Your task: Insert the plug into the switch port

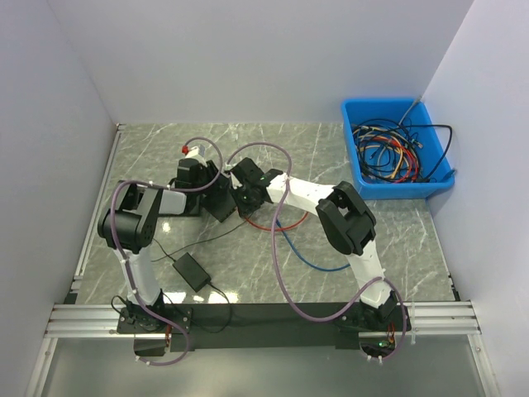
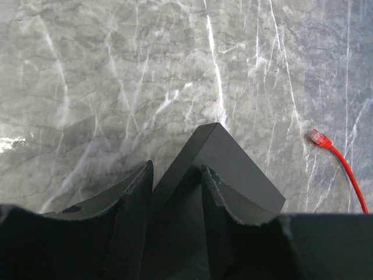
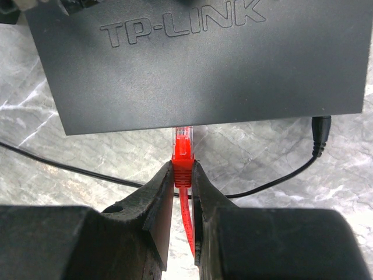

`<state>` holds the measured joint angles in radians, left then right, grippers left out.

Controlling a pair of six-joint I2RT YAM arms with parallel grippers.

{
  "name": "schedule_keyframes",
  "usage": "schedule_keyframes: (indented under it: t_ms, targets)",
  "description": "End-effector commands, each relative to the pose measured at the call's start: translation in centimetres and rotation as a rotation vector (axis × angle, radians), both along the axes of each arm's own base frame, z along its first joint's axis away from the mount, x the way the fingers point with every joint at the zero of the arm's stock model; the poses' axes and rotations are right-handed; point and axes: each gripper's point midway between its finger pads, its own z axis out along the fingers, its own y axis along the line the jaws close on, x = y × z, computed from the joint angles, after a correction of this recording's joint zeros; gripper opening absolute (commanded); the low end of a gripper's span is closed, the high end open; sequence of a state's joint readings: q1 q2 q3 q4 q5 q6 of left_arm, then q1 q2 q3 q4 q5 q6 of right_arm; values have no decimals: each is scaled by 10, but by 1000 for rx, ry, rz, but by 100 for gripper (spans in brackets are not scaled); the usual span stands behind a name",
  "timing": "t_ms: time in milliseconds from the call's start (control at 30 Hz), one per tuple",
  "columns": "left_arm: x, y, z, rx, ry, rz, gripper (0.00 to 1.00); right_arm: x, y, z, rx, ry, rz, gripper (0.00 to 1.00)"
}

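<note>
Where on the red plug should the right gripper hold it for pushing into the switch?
Hold it on the red boot just behind the clear tip, coming from the cable side and squeezing its two flat flanks. That leaves the tip free and aimed at the switch edge. The right gripper pinches it this way now.

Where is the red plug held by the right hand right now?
Right wrist view, centre: the red plug is pinched in the right hand, its clear tip at the near edge of the black TP-Link switch, left of the power connector.
</note>
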<state>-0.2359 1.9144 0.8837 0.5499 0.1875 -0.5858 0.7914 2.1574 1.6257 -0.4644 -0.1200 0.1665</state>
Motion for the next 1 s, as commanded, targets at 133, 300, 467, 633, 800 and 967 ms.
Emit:
schedule_keyframes:
  t_ms: [133,300,467,633,800,967]
  targets:
    - [-3,-14,-9,-3,21,-87,43,14,11,1,19,-9,-17,0]
    - [-3,-17,-12,-4,28,-110,42,18,10,-1,10,-19,-31,0]
    - [-4,-22,-11,-10,25,-139,40,24,11,4,5,-39,-46,0]
    - [-5,-23,-15,-3,40,-151,38,37,10,15,-9,-87,-75,0]
    - [-3,-26,-20,13,60,-150,37,43,15,24,-8,-117,-71,0]
    - [-2,-27,-27,16,78,-149,36,38,24,26,2,-113,-49,0]
